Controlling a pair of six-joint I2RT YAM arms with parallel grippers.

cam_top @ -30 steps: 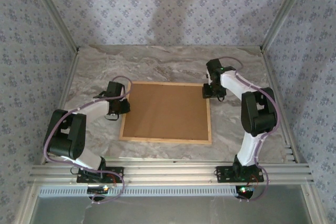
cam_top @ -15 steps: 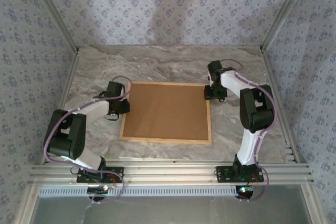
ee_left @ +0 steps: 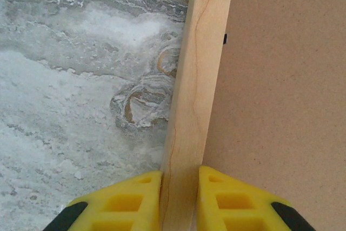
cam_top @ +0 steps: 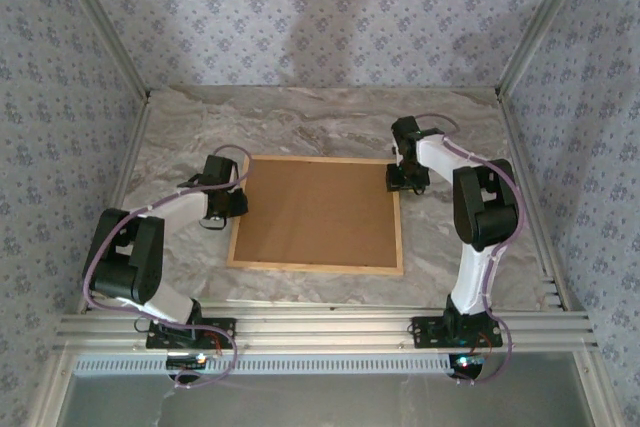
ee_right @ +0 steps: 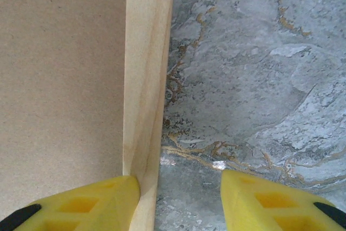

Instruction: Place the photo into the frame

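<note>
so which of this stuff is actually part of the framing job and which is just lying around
In the job: the frame, the left gripper shut on one side rail, the right gripper open astride the opposite rail, the backing board inside it.
Just there: the marble table, the wallpapered walls.

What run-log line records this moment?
left end effector: shut on frame | right end effector: open, straddling frame's right rail | backing board: facing up

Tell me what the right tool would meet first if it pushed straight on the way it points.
Probably the frame: its wooden rail lies between the right tool's open fingers, hard by one of them. The other finger would land on the table. Depth is unclear.
</note>
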